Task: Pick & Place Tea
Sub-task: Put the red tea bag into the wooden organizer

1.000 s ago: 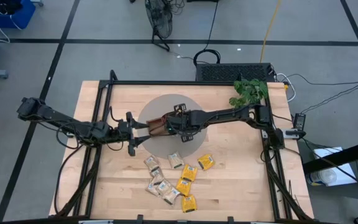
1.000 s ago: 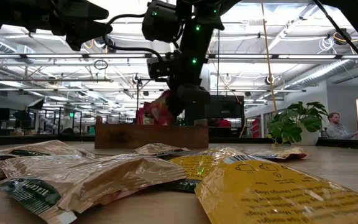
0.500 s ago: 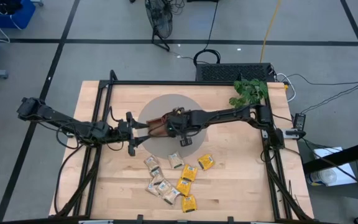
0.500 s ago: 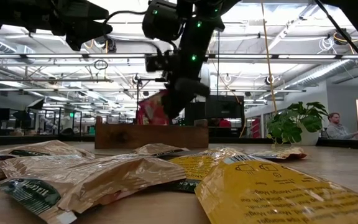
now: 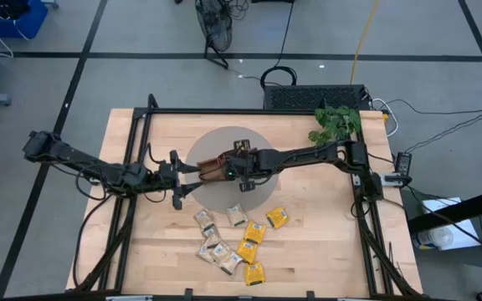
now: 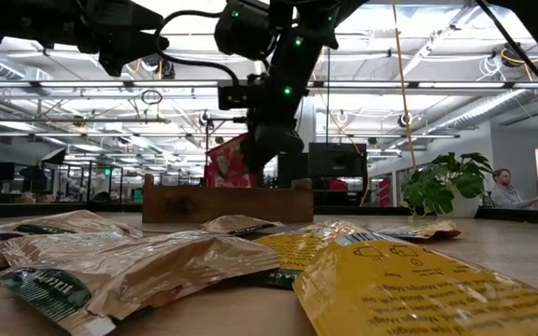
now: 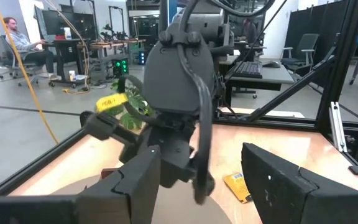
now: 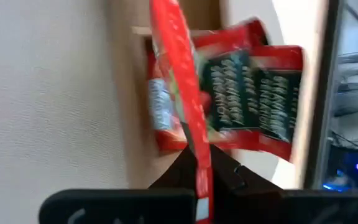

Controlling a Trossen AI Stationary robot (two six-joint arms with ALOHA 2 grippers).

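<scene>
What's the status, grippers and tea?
Right gripper shut on a red sachet, above the wooden tray. Left gripper open, empty, waiting beside the tray. Loose sachets still on the table. Nothing in the way.

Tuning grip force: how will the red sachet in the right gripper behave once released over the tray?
Pinched edge-on, the red sachet holds straight, so probably fairly stiff and light. Dropped into the tray, it will likely lean on the sachets there.

Red sachet held edge-on, upright, just above the wooden tray. More red sachets stand leaning together in the tray's end compartment. Beige sachets and yellow sachets lie loosely clustered on the desk, well apart from the tray.
</scene>
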